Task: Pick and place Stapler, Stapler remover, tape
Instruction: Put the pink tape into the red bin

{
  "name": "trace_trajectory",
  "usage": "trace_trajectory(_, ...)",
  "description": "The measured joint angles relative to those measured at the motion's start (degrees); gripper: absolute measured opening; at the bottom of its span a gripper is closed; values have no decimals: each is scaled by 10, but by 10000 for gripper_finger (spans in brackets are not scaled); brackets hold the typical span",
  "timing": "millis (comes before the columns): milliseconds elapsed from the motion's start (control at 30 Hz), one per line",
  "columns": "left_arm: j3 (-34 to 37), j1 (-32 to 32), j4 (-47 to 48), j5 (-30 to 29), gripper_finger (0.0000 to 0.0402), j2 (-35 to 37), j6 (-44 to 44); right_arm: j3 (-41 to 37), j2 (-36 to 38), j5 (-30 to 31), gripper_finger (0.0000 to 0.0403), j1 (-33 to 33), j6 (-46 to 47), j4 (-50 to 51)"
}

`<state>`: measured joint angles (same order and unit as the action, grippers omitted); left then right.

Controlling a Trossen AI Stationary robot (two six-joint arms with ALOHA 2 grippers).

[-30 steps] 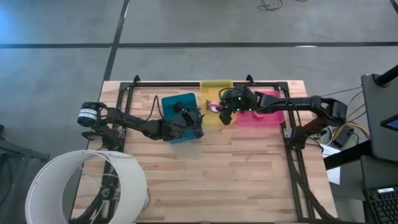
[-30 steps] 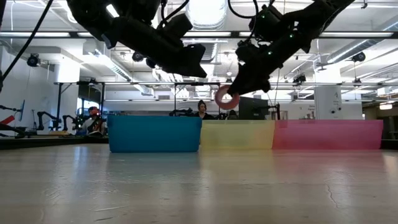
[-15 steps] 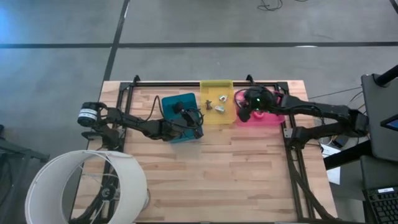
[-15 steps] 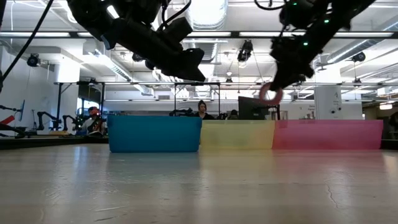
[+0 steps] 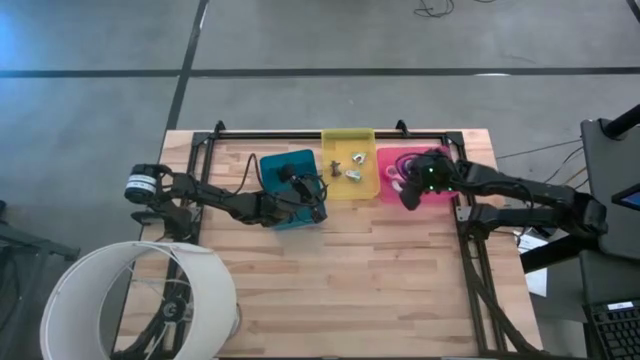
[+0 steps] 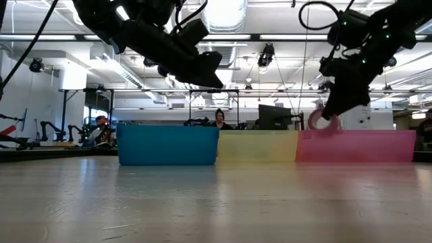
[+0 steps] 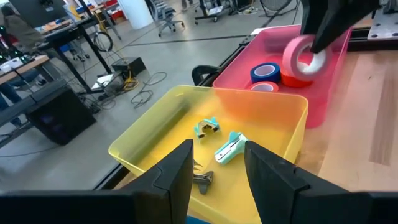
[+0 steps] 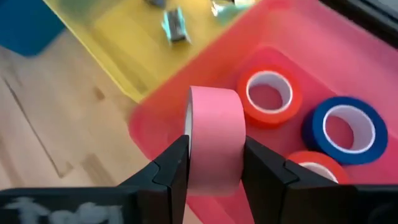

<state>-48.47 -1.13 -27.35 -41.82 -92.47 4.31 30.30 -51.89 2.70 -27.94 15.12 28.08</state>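
My right gripper is shut on a pink roll of tape above the near left part of the pink bin. Three more rolls lie flat in that bin: a red one, a blue one and another red one. Small stapler removers lie in the yellow bin. My left gripper hangs open over the right end of the blue bin, nothing between its fingers. No stapler shows plainly. My right gripper pinches the pink roll by its two flat ring faces, one finger on each. The fingers slant down from the table's right side. The roll stands on edge, its curved band facing the wrist camera, lifted clear above the pink bin.
The three bins stand in a row along the far side of the wooden table. Black frame rails run along the table's sides. A big white lampshade covers the near left corner.
My right gripper has carried the pink roll toward the table's right edge, from over the yellow bin to over the pink bin, tipping further downward. The roll has stayed lifted in the hold.
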Motion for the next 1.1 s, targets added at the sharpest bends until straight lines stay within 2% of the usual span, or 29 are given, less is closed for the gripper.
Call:
trace_trajectory(167, 0, 0, 0, 6, 147, 0, -13, -23, -16, -8, 121, -12, -8, 0)
trace_trajectory(333, 0, 0, 0, 6, 147, 0, -13, -29, -44, -58, 124, -16, -35, -2)
trace_trajectory(667, 0, 0, 0, 6, 147, 0, -14, -29, -103, -52, 129, -16, -59, -82)
trace_trajectory(867, 0, 0, 0, 11, 147, 0, -14, -27, -126, -51, 149, -16, -55, -81)
trace_trajectory(967, 0, 0, 0, 17, 147, 0, -14, -27, -130, -36, 159, -16, -55, -74)
trace_trajectory(1100, 0, 0, 0, 19, 147, 0, -14, -27, -129, 30, 169, -16, -57, -64)
